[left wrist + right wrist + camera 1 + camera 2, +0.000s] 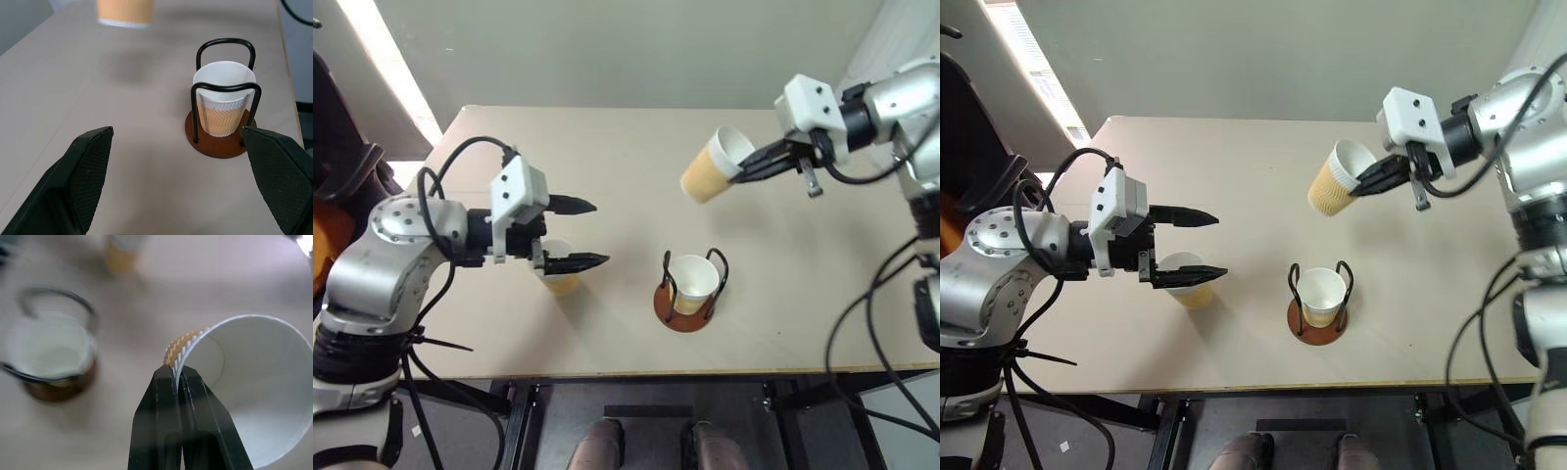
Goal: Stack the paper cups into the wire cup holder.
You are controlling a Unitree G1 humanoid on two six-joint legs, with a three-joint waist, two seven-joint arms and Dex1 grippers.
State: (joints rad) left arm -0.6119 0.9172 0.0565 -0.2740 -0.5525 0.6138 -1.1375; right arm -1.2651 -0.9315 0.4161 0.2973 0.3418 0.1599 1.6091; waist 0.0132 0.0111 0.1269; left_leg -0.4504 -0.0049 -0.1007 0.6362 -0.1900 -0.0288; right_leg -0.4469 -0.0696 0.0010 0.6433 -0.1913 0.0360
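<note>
Near the front edge of the table [607, 166], the wire cup holder [690, 290] stands upright on its reddish-brown disc, with one paper cup [693, 280] seated inside the black loops, mouth up. Above and behind it, well clear of the tabletop, a second cup [716, 164] hangs tilted on its side, its open mouth turned toward the right arm. The right gripper [746, 163] is clamped on that cup's rim; in the right wrist view the two black fingers [168, 396] press together with the cup wall pinched between them, one inside the mouth and one outside. A third cup [1187, 278] stands on the table to the left of the holder, well apart from it, and is partly hidden behind the left gripper [579, 233]. That gripper hovers over it with its jaws spread wide and nothing between them, pointing toward the holder. The stretch of table between the third cup and the holder lies bare.
</note>
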